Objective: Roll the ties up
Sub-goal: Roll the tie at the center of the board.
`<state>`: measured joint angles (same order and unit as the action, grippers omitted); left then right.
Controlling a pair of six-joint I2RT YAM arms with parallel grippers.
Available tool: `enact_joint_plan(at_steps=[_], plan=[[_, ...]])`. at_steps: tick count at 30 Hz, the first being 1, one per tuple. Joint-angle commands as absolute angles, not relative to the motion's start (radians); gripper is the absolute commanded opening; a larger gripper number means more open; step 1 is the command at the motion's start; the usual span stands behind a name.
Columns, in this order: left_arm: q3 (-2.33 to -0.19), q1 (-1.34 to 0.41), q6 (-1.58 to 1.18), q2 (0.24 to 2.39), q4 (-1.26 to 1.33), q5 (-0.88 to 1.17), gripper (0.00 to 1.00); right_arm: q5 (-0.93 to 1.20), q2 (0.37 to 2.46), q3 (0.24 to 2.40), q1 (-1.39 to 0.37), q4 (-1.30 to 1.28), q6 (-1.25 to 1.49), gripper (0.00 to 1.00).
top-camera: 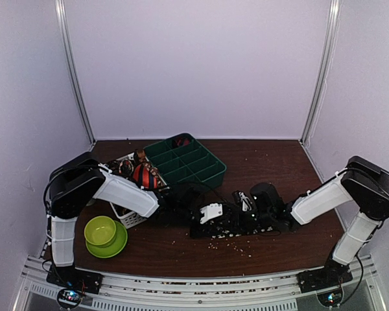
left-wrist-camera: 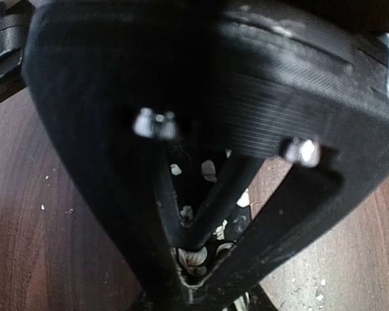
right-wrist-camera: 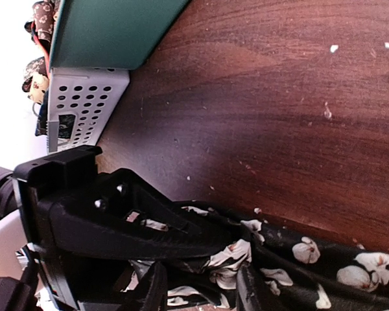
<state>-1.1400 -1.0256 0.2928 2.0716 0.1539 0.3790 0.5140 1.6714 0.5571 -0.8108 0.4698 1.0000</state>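
Observation:
The black tie with cream flower spots (top-camera: pixel 233 228) lies bunched on the brown table between both arms. In the left wrist view black fingers (left-wrist-camera: pixel 117 214) narrow to a point, and my left gripper (left-wrist-camera: pixel 189 278) is shut on the tie (left-wrist-camera: pixel 194 258). In the top view it (top-camera: pixel 223 217) meets my right gripper (top-camera: pixel 246 210) over the tie. In the right wrist view my right gripper (right-wrist-camera: pixel 202 272) has its fingers apart, with tie fabric bunched between them. The tie (right-wrist-camera: pixel 350 272) trails to the right there. The left gripper (right-wrist-camera: pixel 236 234) reaches in from the left.
A green divided tray (top-camera: pixel 188 162) stands behind the grippers and also shows in the right wrist view (right-wrist-camera: pixel 110 29). A white perforated basket (top-camera: pixel 126 217) left of it holds rolled red-and-black and brown ties (top-camera: pixel 144 175). A green bowl on a plate (top-camera: pixel 100 230) sits front left. Pale crumbs (top-camera: pixel 233 245) dot the table.

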Motion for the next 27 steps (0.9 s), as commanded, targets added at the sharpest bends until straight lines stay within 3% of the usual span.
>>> enact_joint_plan(at_steps=[1, 4, 15, 27], plan=[[-1.106, -1.022, 0.286, 2.104, -0.016, 0.360, 0.31, 0.518, 1.695, 0.566, -0.831, 0.522, 1.017, 0.32], [-1.106, -1.022, 0.286, 2.103, -0.017, 0.361, 0.31, 0.517, 1.670, 0.550, -0.834, 0.530, 1.020, 0.27], [-1.111, -1.022, 0.288, 2.107, -0.018, 0.363, 0.31, 0.505, 1.565, 0.546, -0.842, 0.521, 1.028, 0.25], [-1.117, -1.022, 0.288, 2.112, -0.025, 0.362, 0.31, 0.517, 1.755, 0.599, -0.872, 0.525, 1.020, 0.28]])
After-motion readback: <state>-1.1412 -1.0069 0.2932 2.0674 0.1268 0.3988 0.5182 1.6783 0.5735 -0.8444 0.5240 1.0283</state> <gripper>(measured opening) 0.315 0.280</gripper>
